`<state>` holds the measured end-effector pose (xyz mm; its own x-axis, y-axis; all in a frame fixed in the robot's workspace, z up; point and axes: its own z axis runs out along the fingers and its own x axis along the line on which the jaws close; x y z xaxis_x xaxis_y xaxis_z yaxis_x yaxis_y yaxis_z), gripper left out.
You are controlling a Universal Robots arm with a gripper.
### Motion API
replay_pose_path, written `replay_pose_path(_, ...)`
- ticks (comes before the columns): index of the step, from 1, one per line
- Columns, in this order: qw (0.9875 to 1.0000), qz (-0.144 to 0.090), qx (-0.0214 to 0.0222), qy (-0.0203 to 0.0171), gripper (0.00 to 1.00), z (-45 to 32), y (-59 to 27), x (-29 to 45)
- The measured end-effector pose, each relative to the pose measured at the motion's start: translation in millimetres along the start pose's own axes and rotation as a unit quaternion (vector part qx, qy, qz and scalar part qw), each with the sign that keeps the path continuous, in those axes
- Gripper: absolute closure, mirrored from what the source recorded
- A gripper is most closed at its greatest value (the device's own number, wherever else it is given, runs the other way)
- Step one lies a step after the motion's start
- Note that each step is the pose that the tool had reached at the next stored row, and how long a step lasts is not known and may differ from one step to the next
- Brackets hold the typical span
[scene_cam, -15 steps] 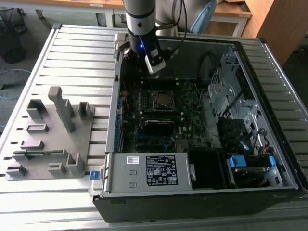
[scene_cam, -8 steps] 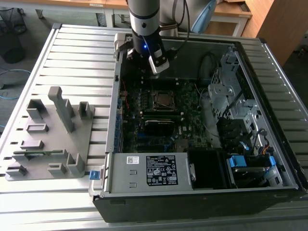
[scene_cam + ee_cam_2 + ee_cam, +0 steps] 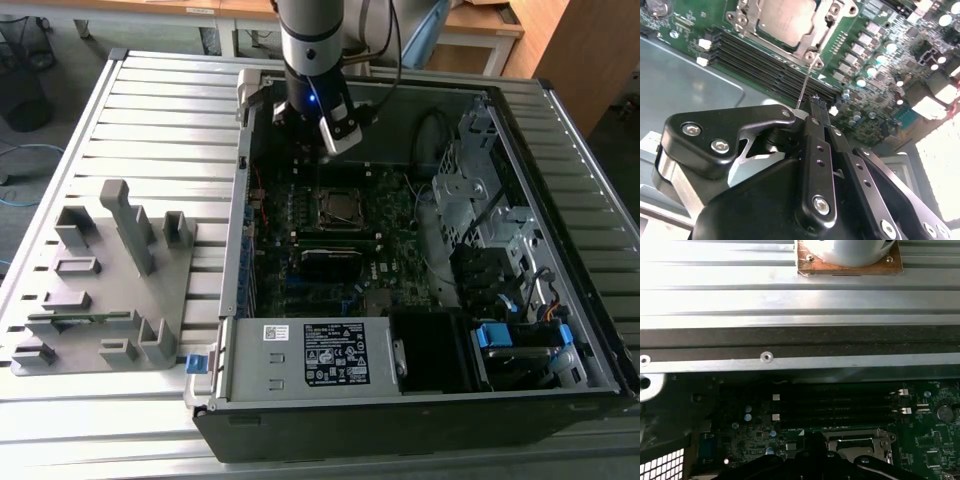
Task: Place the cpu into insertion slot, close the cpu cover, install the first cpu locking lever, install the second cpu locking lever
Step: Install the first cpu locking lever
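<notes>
Right now the gripper (image 3: 817,102) hangs inside the open computer case (image 3: 400,432), and its two black fingers (image 3: 817,165) are pressed together with no gap showing between them. In the exterior view it sits at about twelve o'clock from the socket (image 3: 340,207), near it but apart. The chip (image 3: 785,17) lies flat in that socket with its dull silver top up. The cover (image 3: 809,46) is down over its edges, so the chip shows through the square cut-out. A thin wire lever (image 3: 805,82) rises from the cover's corner and slants up to just beside the fingertips; I cannot tell whether they touch it. Long black memory slots (image 3: 765,60) run between socket and gripper. The case rests on a slatted metal table (image 3: 160,110), with a grey block fixture (image 3: 110,290) at nine o'clock from the case.
</notes>
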<state>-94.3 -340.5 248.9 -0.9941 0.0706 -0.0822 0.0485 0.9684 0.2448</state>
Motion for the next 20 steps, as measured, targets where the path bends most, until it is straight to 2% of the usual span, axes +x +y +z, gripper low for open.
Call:
replay_pose_path(4,1.0,0.0,0.0,0.0001,0.9,0.8,0.0,-5.2)
replay_pose_path(9,1.0,0.0,0.0001,0.0,0.9,0.9,0.1,-5.5)
replay_pose_path(10,1.0,0.0,0.0019,0.0001,0.9,1.0,0.2,-5.6)
replay_pose_path(13,0.9999,0.0,0.0127,0.0003,0.9,1.3,0.0,-6.3)
replay_pose_path(16,0.9999,0.002,0.0144,0.0,0.9,2.9,-0.2,-8.6)
replay_pose_path(20,0.9999,0.002,0.0147,-0.0001,0.9,5.9,-0.4,-16.2)
